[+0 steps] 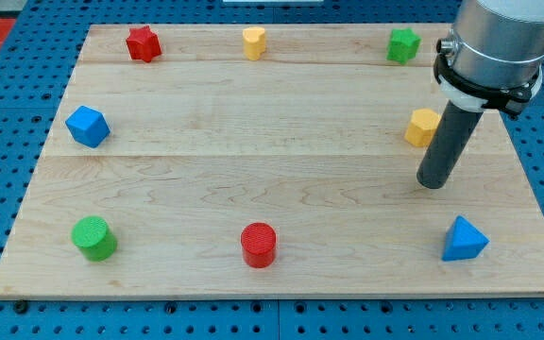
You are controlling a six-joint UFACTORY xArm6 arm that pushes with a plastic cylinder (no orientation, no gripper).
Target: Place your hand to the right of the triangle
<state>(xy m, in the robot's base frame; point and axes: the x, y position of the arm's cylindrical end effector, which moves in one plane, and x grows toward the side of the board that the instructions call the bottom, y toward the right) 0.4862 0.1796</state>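
Observation:
The blue triangle block (464, 239) lies near the view's bottom right corner of the wooden board (253, 161). My tip (433, 183) rests on the board above the triangle and a little to its left, with a clear gap between them. The dark rod rises from the tip to the grey arm at the view's top right. A yellow block (422, 127) sits just left of the rod, partly behind it.
A red star (143, 43), a yellow heart (254, 42) and a green star-like block (403, 44) line the top edge. A blue cube (87, 126) is at the left. A green cylinder (93, 237) and a red cylinder (259, 245) sit along the bottom.

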